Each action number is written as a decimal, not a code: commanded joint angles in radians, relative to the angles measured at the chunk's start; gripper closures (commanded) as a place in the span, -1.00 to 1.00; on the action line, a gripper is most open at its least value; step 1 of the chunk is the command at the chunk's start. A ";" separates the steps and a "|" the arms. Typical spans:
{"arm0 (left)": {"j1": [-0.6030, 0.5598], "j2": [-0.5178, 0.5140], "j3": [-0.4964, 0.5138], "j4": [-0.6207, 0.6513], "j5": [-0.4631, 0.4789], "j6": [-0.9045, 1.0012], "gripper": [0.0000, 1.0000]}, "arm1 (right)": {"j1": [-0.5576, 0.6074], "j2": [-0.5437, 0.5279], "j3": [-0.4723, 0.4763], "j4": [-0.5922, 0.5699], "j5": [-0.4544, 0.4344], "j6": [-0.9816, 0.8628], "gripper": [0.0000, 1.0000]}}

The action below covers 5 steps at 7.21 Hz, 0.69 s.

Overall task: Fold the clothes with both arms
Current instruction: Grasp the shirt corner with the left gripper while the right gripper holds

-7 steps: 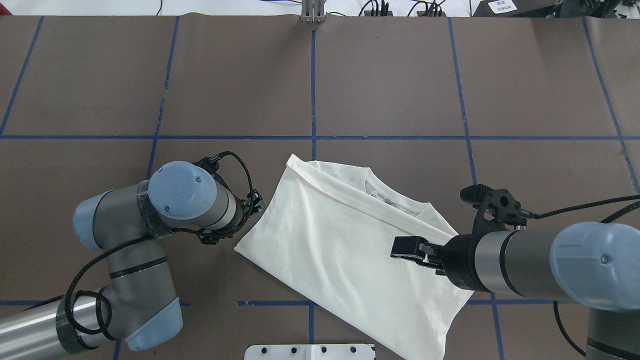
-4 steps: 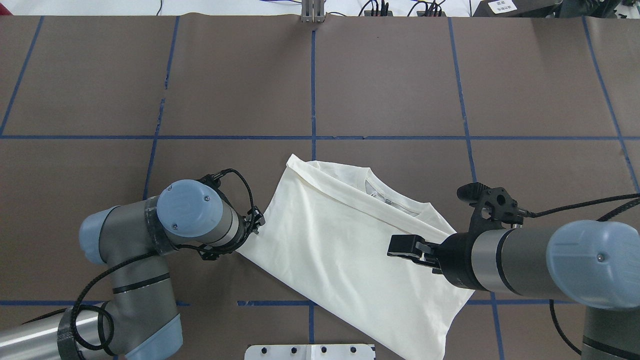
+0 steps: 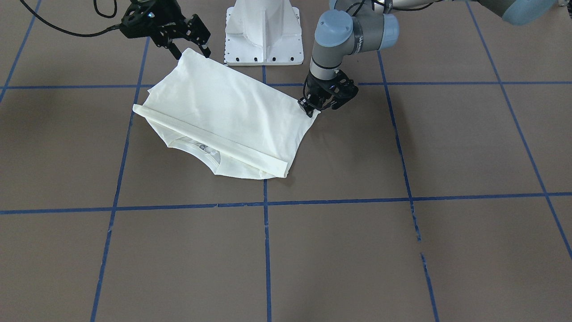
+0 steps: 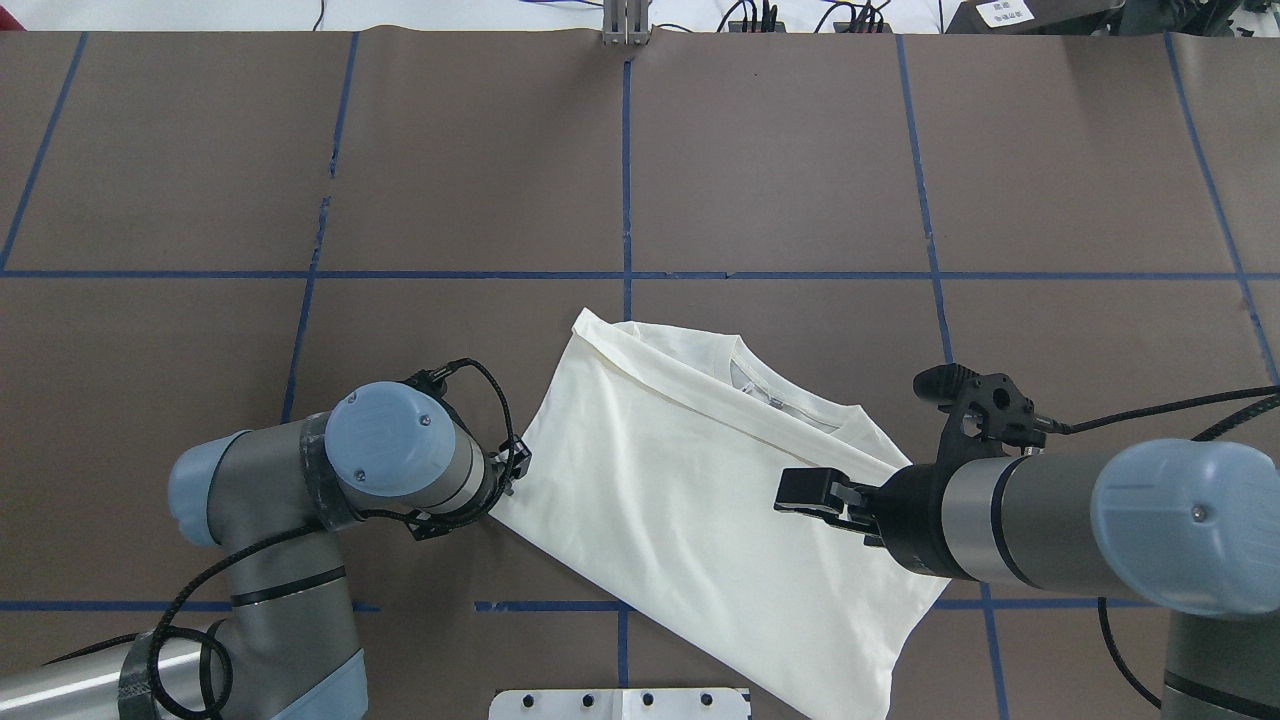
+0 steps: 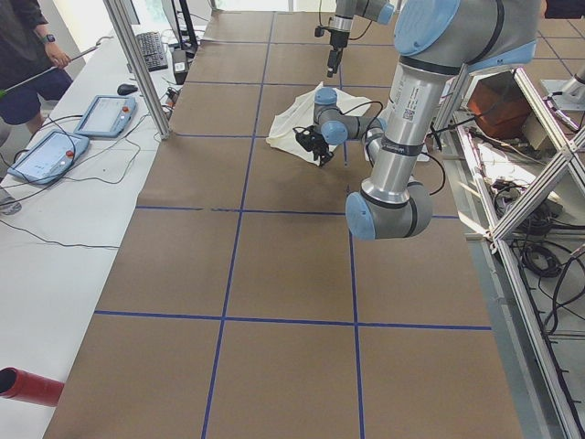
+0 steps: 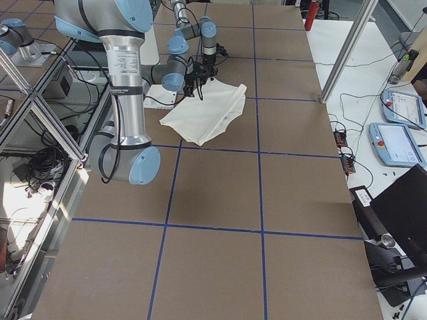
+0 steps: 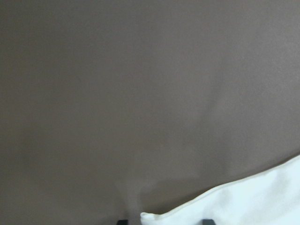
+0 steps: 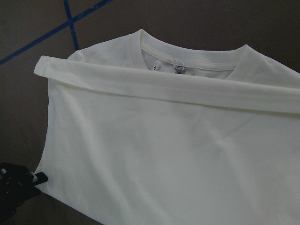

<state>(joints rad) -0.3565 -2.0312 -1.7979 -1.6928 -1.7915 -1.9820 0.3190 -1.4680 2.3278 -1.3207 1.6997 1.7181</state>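
Folding so far: T-shirt (image 4: 680, 480) lies plain side up on the worktop (image 4: 800, 150), the hem (image 3: 210, 134) laid across below the collar; the hem-to-collar fold looks already done.
Left arm (image 4: 400, 460): jaws parted and low, a shirt corner between them, unpinched.
Right arm (image 4: 1010, 520): jaws parted and empty, the shirt spread beneath them.

The table (image 4: 780, 150) is covered in brown paper, crossed by blue tape lines (image 4: 627, 180) in a grid. A cream shirt (image 4: 680, 480) lies flat on it, askew to the grid, plain side up, collar away from the robot, over one tape crossing. A white base (image 3: 262, 31) stands just beside the shirt's folded edge.
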 commanded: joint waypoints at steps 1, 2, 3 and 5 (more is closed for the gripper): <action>-0.001 -0.009 0.000 0.021 -0.003 -0.001 1.00 | 0.000 -0.001 -0.001 0.000 0.000 0.002 -1.00; -0.004 -0.009 0.000 0.025 -0.003 0.002 1.00 | 0.000 -0.005 -0.001 0.000 -0.002 0.002 -1.00; -0.027 -0.010 0.002 0.028 -0.003 0.011 1.00 | 0.002 -0.012 0.001 0.000 -0.002 0.002 -1.00; -0.163 -0.024 0.021 0.042 0.000 0.105 1.00 | 0.002 -0.014 0.001 0.000 -0.003 0.002 -1.00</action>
<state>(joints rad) -0.4387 -2.0467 -1.7885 -1.6563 -1.7941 -1.9455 0.3203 -1.4802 2.3283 -1.3208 1.6972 1.7190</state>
